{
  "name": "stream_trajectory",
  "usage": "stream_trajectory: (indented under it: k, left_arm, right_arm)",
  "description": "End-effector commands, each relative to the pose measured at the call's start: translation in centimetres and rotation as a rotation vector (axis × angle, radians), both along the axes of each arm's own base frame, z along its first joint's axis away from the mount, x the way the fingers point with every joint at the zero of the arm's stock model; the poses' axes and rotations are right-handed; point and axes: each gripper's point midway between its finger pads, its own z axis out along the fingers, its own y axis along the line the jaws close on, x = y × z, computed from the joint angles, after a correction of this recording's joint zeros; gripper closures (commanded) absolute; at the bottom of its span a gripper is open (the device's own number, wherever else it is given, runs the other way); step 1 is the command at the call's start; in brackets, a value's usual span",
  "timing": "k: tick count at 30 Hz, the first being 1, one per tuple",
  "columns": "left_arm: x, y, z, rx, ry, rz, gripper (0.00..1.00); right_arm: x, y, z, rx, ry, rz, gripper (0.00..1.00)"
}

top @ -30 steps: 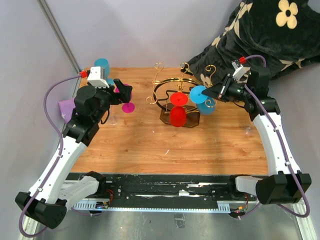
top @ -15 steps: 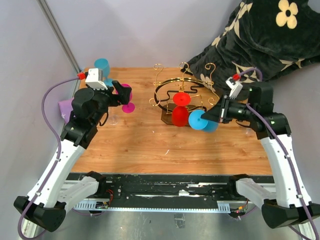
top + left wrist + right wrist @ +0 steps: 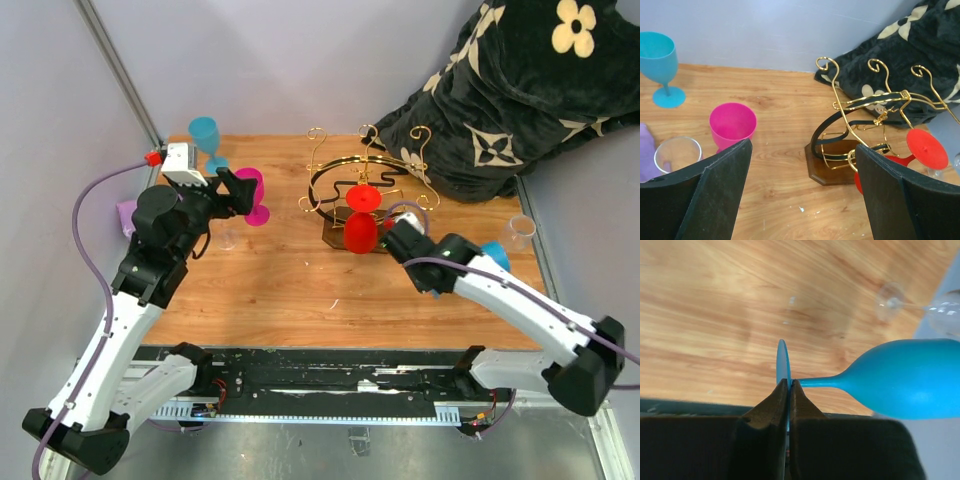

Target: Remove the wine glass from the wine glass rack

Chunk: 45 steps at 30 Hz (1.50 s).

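Observation:
The gold wire rack [image 3: 365,178] stands on its dark brown base [image 3: 337,238] at the table's back middle; it also shows in the left wrist view [image 3: 865,120]. A red wine glass [image 3: 358,228] hangs upside down on it, foot [image 3: 926,148] up. My right gripper [image 3: 790,383] is shut on the foot of a blue wine glass [image 3: 905,377], held sideways above the wood, clear of the rack. In the top view its bowl [image 3: 497,258] peeks out from under my right arm. My left gripper [image 3: 800,200] is open and empty, left of the rack.
A pink glass [image 3: 252,195], a second blue glass [image 3: 205,133], a clear glass [image 3: 228,238] and a purple cloth [image 3: 130,215] sit at the left. Another clear glass [image 3: 520,230] is at the table's right edge. A black flowered cushion [image 3: 500,90] lies behind the rack.
My right arm has carried the blue glass away from the rack, forward and toward the table's right side, turning it sideways. My left arm has barely moved.

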Motion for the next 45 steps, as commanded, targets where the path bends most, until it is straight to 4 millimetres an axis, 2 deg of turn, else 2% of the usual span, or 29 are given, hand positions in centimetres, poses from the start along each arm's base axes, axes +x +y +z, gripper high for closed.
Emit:
stream_trajectory:
  k: [1, 4, 9, 17, 21, 23, 24, 26, 29, 31, 33, 39, 43, 45]
  left_arm:
    - [-0.5, 0.5, 0.3, 0.034, -0.016, 0.009, 0.1]
    - [-0.9, 1.0, 0.8, 0.051, -0.035, 0.024, 0.09]
    - [-1.6, 1.8, 1.5, 0.077, -0.07, 0.045, 0.08]
    - [-1.8, 1.8, 1.0, 0.084, -0.074, 0.035, 0.07]
    - [-1.9, 1.6, 1.1, 0.076, -0.085, 0.024, 0.07]
    - [-2.0, 1.4, 1.2, 0.076, -0.087, 0.017, 0.07]
    - [-2.0, 1.5, 1.2, 0.078, -0.086, 0.018, 0.07]
    - [-2.1, 1.6, 1.2, 0.08, -0.089, 0.021, 0.07]
    - [-2.2, 1.5, 1.1, 0.072, -0.095, 0.017, 0.06]
    - [-2.3, 1.3, 1.0, 0.066, -0.096, 0.003, 0.06]
    - [-2.5, 1.2, 1.0, 0.064, -0.092, -0.004, 0.06]
    - [-3.2, 1.7, 1.4, 0.056, -0.118, 0.011, 0.05]
    - [-3.3, 1.8, 1.4, 0.057, -0.119, 0.01, 0.05]
    - [-3.5, 1.8, 1.4, 0.058, -0.121, 0.011, 0.05]
  right_arm:
    - [3.1, -3.3, 0.6, -0.348, -0.215, -0.055, 0.99]
    - [4.6, -1.7, 0.6, -0.459, -0.328, 0.044, 0.99]
    - [5.0, 0.4, 0.1, -0.569, -0.432, 0.151, 0.99]
    - [4.2, 2.4, -2.2, -0.669, -0.493, 0.223, 0.99]
    - [4.3, 3.9, -4.3, -0.829, -0.506, 0.264, 0.99]
    - [4.1, 4.0, -4.9, -0.912, -0.515, 0.255, 0.99]
    - [3.9, 4.0, -5.4, -0.875, -0.536, 0.2, 0.99]
    - [3.3, 3.9, -5.8, -0.886, -0.56, 0.157, 0.99]
    - [3.0, 5.2, -5.5, -0.988, -0.615, 0.204, 0.99]
    - [3.0, 6.1, -6.6, -1.051, -0.589, 0.244, 0.99]
    - [3.0, 6.5, -6.9, -1.063, -0.581, 0.251, 0.99]
    - [3.1, 7.6, -6.1, -1.001, -0.583, 0.211, 0.99]
    - [2.8, 9.5, -7.2, -1.023, -0.543, 0.227, 0.99]
    - [2.6, 9.8, -8.0, -1.042, -0.51, 0.229, 0.99]
